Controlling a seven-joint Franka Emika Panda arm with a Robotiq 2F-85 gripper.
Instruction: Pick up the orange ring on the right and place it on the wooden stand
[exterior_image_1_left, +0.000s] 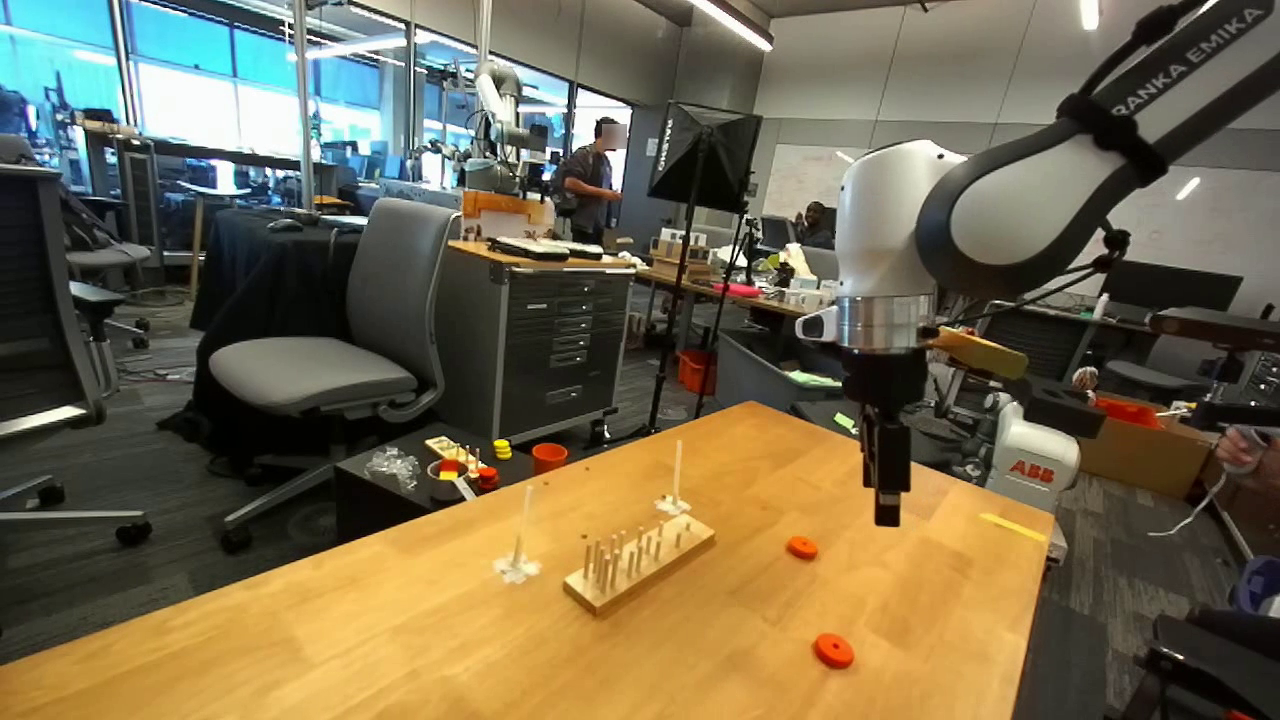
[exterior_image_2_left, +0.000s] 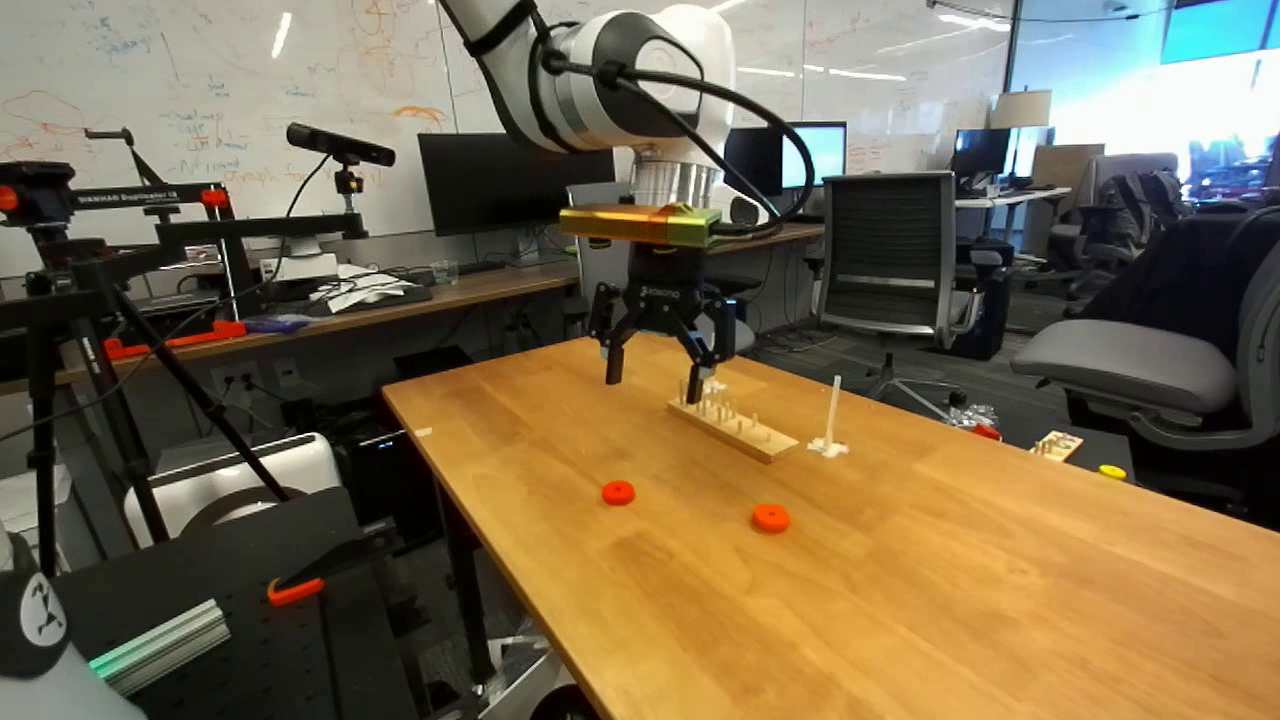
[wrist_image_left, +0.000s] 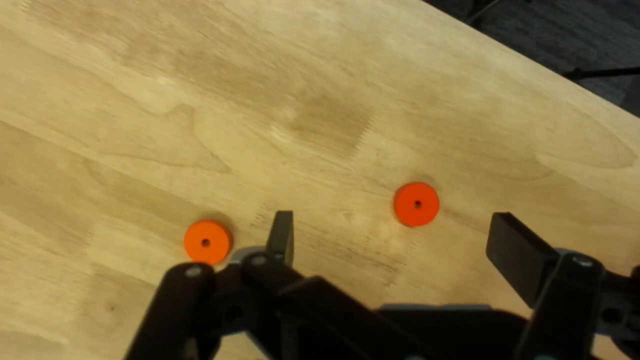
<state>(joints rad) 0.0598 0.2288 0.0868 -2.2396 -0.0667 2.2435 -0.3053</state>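
Two flat red-orange rings lie apart on the wooden table. The ring on the right in the wrist view (wrist_image_left: 416, 215) appears to be the nearer ring in an exterior view (exterior_image_1_left: 833, 651) and the left ring in an exterior view (exterior_image_2_left: 618, 492). The twin ring (wrist_image_left: 207, 242) also shows in both exterior views (exterior_image_1_left: 802, 547) (exterior_image_2_left: 771, 518). My gripper (exterior_image_2_left: 654, 388) is open and empty, well above the table. In the wrist view, the right ring shows between the fingertips (wrist_image_left: 392, 216), slightly beyond them. The pale wooden stand (exterior_image_1_left: 655, 573) (exterior_image_2_left: 735, 432) bears several pegs and is outside the wrist view.
Two thin upright rods (exterior_image_1_left: 523, 525) (exterior_image_1_left: 678, 475) stand on white patches beside the stand. The table edge (wrist_image_left: 530, 60) crosses the wrist view's upper right. A low black table with a peg board, cups and rings stands past the far side (exterior_image_1_left: 410, 505).
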